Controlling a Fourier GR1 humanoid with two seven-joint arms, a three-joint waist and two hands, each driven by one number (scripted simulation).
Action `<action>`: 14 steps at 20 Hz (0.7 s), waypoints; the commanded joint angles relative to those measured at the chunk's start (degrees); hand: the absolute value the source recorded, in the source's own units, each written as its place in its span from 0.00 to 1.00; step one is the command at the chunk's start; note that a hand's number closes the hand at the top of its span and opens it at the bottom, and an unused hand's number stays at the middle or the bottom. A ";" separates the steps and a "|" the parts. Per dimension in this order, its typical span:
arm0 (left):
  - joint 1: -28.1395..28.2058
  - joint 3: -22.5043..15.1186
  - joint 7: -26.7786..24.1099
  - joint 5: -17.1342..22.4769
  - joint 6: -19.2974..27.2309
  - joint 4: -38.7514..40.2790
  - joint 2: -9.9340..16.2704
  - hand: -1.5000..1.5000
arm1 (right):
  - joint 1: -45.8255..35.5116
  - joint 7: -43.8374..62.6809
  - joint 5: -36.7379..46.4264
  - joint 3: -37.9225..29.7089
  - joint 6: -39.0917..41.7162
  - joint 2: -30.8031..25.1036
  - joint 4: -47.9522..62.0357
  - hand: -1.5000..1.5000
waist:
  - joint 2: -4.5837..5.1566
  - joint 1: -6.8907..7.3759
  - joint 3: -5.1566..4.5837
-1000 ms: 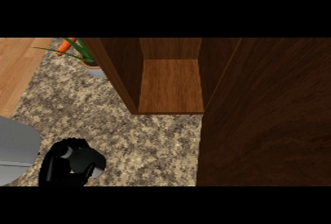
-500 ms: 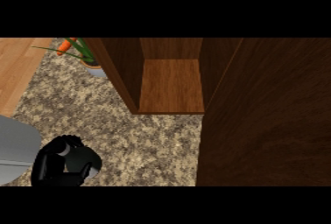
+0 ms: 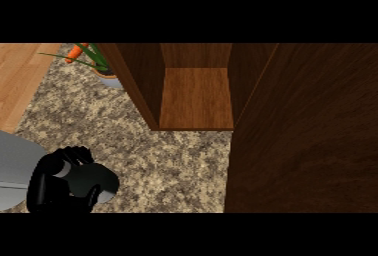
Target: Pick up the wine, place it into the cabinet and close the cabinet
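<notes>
My left hand (image 3: 55,180) is at the lower left, above the speckled counter (image 3: 170,160). Its fingers are curled round a dark rounded thing (image 3: 96,184), seemingly the wine bottle seen from above and mostly hidden by the hand. The wooden cabinet (image 3: 196,100) stands open straight ahead, up and to the right of the hand, and its inner shelf is bare. Its dark door (image 3: 303,130) is swung out and fills the right side of the view. My right hand does not show.
A potted plant (image 3: 100,67) with green leaves and an orange piece stands left of the cabinet at the back. A light wooden surface (image 3: 18,75) borders the counter at the far left. My grey forearm (image 3: 13,170) enters at the left edge.
My left hand, with the dark thing in it, has shifted a little to the left and away from me. The cabinet and its door have not moved.
</notes>
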 commanded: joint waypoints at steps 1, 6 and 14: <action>0.34 -3.45 10.07 2.05 1.97 -10.08 -2.52 1.00 | -0.11 3.05 -5.02 -1.22 -1.32 0.47 -5.53 0.00 | 0.01 0.07 0.01; 3.62 -6.63 16.97 1.18 2.95 -20.00 -1.93 1.00 | -0.69 6.21 -7.58 -3.04 -1.24 -0.88 -7.46 0.00 | 0.00 0.10 -0.02; -6.88 -21.97 28.33 -3.25 17.91 -21.47 -4.73 1.00 | 0.82 0.89 -3.24 1.19 0.15 1.60 -4.43 0.00 | 0.13 -0.65 -0.01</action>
